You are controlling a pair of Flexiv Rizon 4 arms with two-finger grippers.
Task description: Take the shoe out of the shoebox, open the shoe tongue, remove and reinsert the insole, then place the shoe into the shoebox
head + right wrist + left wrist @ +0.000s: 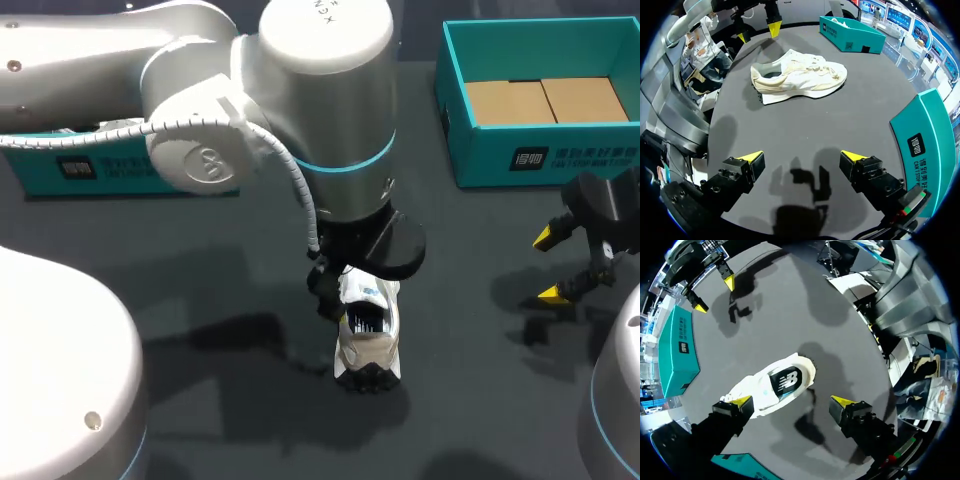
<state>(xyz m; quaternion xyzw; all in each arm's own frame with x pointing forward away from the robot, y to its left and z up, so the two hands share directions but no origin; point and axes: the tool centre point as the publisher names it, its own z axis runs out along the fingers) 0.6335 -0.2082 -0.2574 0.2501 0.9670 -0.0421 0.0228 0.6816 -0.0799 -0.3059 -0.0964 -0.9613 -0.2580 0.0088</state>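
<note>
The white-and-cream lace-up sneaker [370,335] is out on the dark grey counter [200,260], well clear of the teal cardboard shoebox [540,155] at the far right corner. The left claw [792,401] hangs right over it, fingers spread wide, one yellow tip just beside the shoe and the other well off it. Over on the right, the right claw [801,157] sits wide open too, holding nothing, well apart from the sneaker.
</note>
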